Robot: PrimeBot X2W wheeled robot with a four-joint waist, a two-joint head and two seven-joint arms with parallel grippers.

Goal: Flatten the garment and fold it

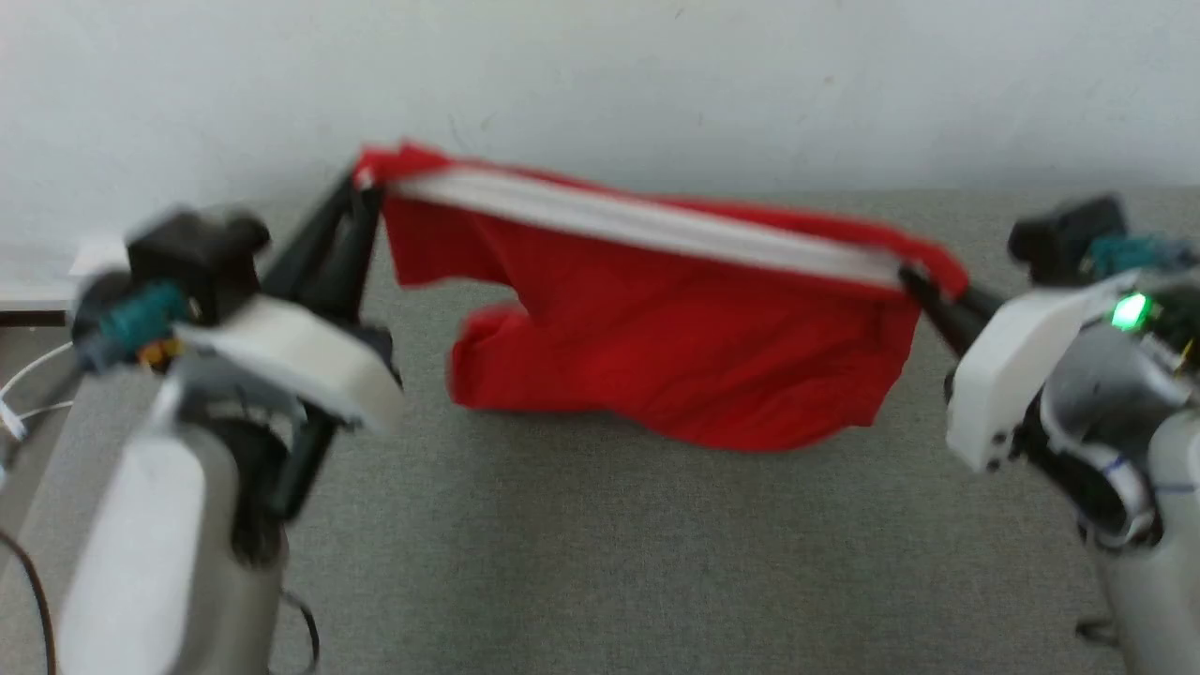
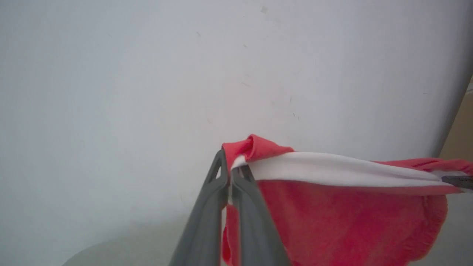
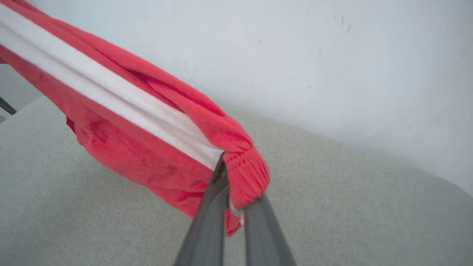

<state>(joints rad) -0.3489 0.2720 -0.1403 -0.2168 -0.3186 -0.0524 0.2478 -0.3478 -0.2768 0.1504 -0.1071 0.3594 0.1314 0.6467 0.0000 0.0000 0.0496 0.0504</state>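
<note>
The garment (image 1: 656,347), bright red shorts with a broad white stripe, hangs stretched in the air above the grey table (image 1: 600,562). Its stripe runs along the top edge from one gripper to the other. My left gripper (image 1: 367,192) is shut on the garment's left end, where red cloth bunches over the fingertips (image 2: 221,162). My right gripper (image 1: 911,277) is shut on the right end, with the ribbed red band (image 3: 245,177) folded over its fingers. Below the stripe the garment (image 2: 343,221) sags in loose folds; its lower edge hangs close to the table, and contact cannot be told.
A pale wall (image 1: 656,84) rises right behind the table's far edge. At the far left, past the table's edge, lie white cables (image 1: 28,394) and a pale ledge (image 1: 47,277). Open grey tabletop (image 3: 351,207) lies in front of and under the garment.
</note>
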